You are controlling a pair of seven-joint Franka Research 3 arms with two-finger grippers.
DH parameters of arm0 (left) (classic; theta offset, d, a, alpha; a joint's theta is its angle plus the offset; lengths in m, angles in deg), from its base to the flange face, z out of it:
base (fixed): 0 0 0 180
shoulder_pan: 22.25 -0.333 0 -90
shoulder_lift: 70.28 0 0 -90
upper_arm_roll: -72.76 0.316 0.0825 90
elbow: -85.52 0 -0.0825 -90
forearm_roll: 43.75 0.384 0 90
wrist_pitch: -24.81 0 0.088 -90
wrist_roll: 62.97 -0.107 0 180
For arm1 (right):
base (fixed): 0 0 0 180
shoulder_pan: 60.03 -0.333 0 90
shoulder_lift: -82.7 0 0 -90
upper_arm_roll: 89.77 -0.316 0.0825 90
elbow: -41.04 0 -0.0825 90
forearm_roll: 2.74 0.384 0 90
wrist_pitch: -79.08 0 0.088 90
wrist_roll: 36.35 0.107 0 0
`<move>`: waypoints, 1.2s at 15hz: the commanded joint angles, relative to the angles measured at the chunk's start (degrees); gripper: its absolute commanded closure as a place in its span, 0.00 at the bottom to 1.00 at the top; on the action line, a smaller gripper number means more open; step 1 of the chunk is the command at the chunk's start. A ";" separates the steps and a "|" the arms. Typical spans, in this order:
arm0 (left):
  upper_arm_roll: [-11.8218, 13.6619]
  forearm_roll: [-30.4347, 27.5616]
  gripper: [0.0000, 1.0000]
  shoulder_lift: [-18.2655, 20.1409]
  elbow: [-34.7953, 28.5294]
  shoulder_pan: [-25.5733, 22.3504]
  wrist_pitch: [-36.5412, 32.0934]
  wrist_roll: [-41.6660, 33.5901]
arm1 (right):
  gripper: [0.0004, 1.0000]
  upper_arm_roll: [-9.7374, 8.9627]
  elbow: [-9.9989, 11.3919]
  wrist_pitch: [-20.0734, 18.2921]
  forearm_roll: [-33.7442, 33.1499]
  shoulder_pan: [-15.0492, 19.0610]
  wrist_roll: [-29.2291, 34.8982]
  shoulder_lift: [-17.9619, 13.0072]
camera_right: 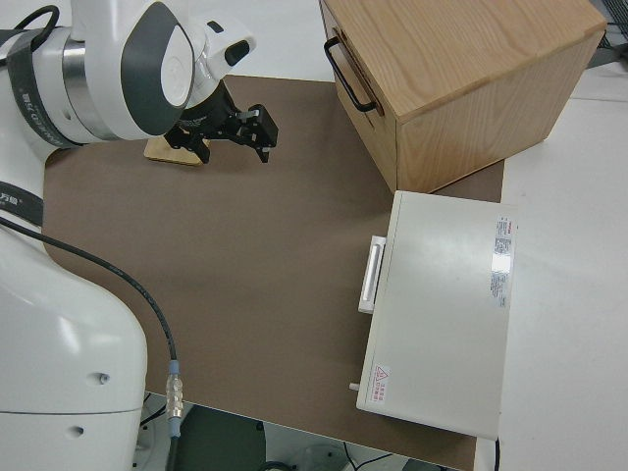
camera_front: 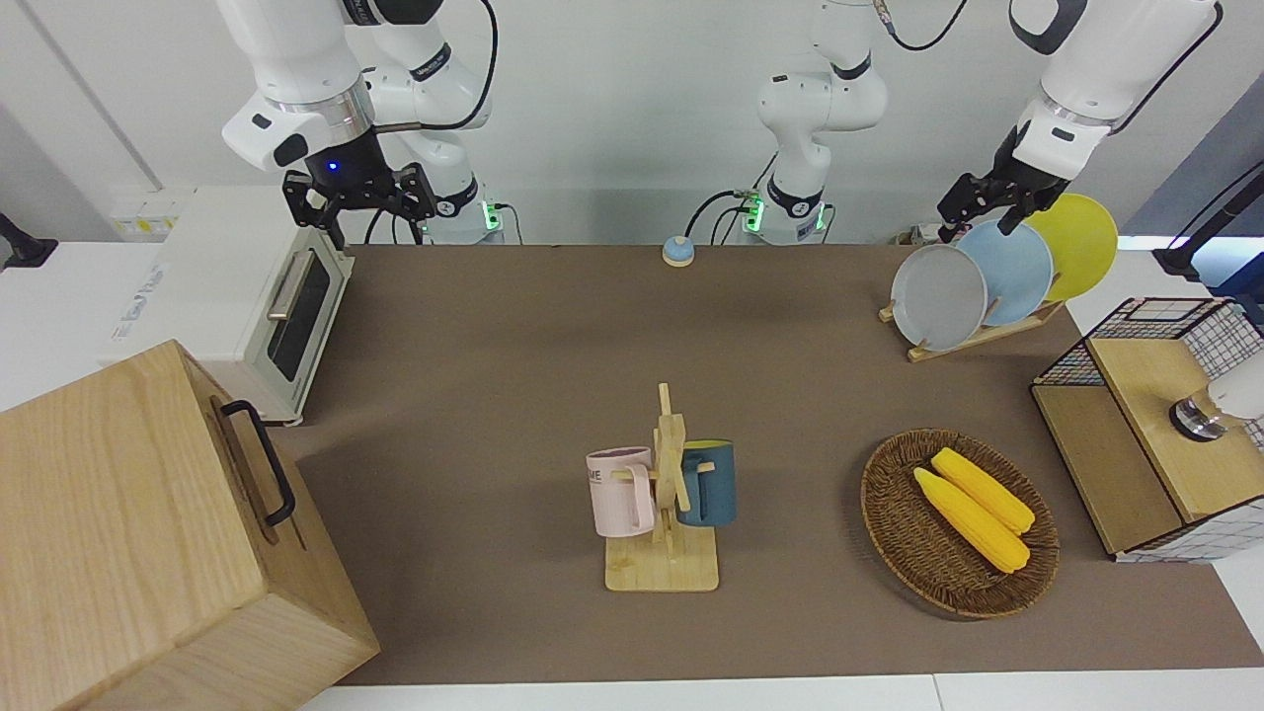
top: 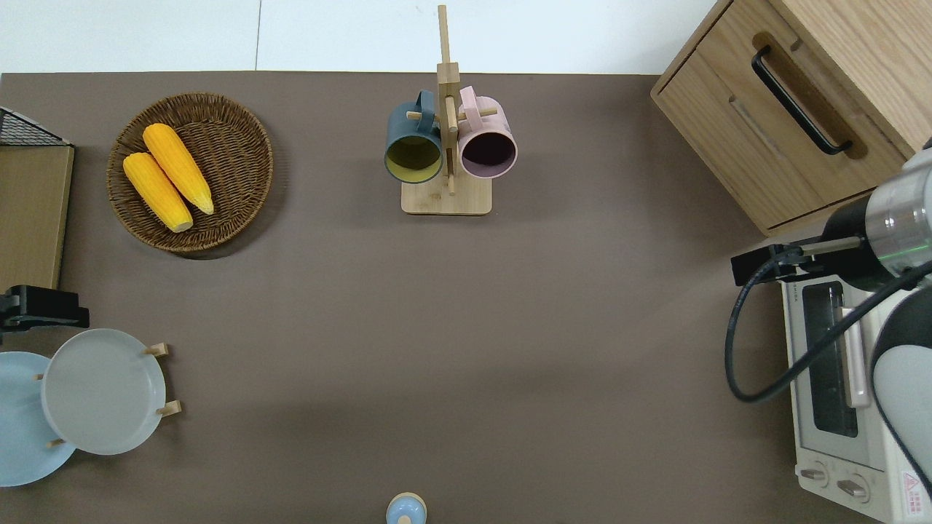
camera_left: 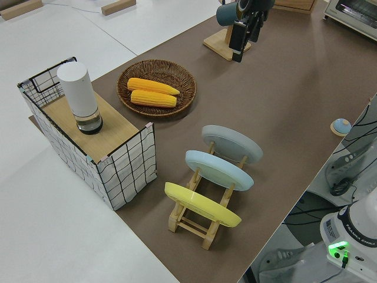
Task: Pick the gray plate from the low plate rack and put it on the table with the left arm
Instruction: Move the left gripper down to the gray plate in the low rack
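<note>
While the left gripper [camera_front: 980, 209] hangs in the air at the left arm's end of the table, its black fingers [camera_left: 238, 38] stand apart with nothing between them, and the overhead view shows it over the bare mat just farther from the robots than the plates. The gray plate [camera_front: 938, 296] leans on edge in the low plate rack [camera_front: 973, 337], in the slot farthest from the robots, untouched by the gripper. Next in the rack, nearer the robots, leans a light-blue plate [camera_front: 1017, 269], and nearer still a yellow plate [camera_front: 1074, 242]; all three tilt the same way between the slanted pegs. The rack stands on the table [camera_front: 513, 365] near the corner by the left arm's base.

Beside the rack, at the table's end, sits a wire basket [camera_front: 1185, 346] with a wooden top carrying a white cylinder [camera_left: 79, 95]. Farther from the robots lies a wicker tray [camera_front: 913, 553] holding two ears of corn [camera_front: 978, 506]. Midway along the table, a wooden mug stand [camera_front: 667, 499] carries a pink mug [camera_front: 622, 491] and a dark blue mug [camera_front: 713, 482]. A small blue bell [camera_front: 677, 251] sits at the edge nearest the robots.

The right arm is parked, its right gripper [camera_front: 357, 197] with fingers spread wide and empty. A white toaster oven [camera_front: 267, 306] and a wooden cabinet [camera_front: 128, 533] stand at that arm's end.
</note>
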 commanded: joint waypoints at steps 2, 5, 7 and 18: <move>0.17 0.70 0.01 -1.36 0.88 0.68 -1.38 4.31 | 0.02 -0.98 -0.51 -0.81 -0.09 1.06 0.69 -0.07; 0.17 1.13 0.01 -1.01 -0.52 0.77 -1.03 3.87 | 0.02 -0.98 -0.51 -0.81 -0.09 1.06 0.69 -0.15; 0.26 3.85 0.01 -0.92 -1.05 0.86 -0.85 3.43 | 0.02 -0.98 -0.51 -0.81 -0.09 1.06 0.69 -0.15; -0.36 23.27 0.01 2.24 -14.76 1.04 1.96 3.43 | 0.02 -0.98 -0.51 -0.81 -0.09 1.06 0.69 -0.15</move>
